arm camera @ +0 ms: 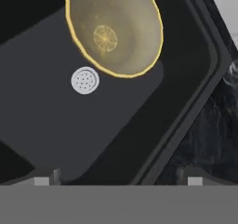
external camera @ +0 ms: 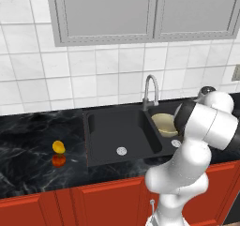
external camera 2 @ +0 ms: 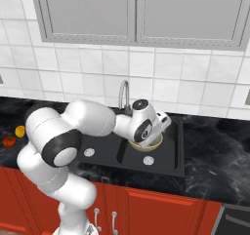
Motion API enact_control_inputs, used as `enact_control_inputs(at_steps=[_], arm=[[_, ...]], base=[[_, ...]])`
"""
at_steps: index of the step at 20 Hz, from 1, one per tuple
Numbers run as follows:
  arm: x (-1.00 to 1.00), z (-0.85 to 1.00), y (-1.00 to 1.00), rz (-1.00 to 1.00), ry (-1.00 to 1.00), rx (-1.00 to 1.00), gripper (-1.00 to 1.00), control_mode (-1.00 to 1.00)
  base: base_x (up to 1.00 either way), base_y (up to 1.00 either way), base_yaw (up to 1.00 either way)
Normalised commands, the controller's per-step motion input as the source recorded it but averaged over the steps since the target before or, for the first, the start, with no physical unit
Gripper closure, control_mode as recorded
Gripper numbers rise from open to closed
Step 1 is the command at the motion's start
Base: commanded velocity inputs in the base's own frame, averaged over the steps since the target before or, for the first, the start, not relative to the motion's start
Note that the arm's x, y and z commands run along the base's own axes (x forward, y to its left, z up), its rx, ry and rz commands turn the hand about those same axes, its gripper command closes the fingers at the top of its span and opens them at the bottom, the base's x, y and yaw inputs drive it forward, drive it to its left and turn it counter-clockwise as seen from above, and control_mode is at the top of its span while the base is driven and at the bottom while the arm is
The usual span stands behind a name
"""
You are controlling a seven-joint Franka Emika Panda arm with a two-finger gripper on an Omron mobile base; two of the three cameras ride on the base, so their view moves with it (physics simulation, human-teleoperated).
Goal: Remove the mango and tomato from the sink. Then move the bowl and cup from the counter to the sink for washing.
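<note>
The yellow-orange mango (external camera: pixel 58 146) and red-orange tomato (external camera: pixel 58 161) lay on the black marble tabletop (external camera: pixel 33 140), the tan-yellow bowl (arm camera: pixel 114 31) in the black double-basin sink (external camera: pixel 117 131) (cup unseen), the end effector (arm camera: pixel 118 179) wide open, empty.

I have the arm (external camera 2: pixel 73 131) folded forward from its base, elbow bent, wrist reaching out and tipped downward, with the gripper (arm camera: pixel 121 177) empty and its jaws spread wide apart.

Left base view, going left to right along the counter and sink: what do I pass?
mango with tomato just in front of it → left basin drain → faucet → bowl in the right basin of the sink.
</note>
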Motion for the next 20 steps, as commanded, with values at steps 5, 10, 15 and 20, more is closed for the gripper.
enact_control_inputs(at_steps=[5, 10, 15, 20], arm=[[-0.22, 0.35, 0.0, -0.6, 0.0, 0.14, -1.0, -1.0], [-0.34, 0.35, 0.0, -0.51, 0.0, 0.24, -1.0, -1.0], [-0.36, 0.28, 0.0, -0.39, 0.0, 0.3, -1.0, -1.0], [-0.2, 0.24, 0.03, -0.31, -0.06, 0.21, -1.0, -1.0]], base=[[0.0, 0.0, 0.0], [0.0, 0.0, 0.0], [0.0, 0.0, 0.0], [0.0, 0.0, 0.0]])
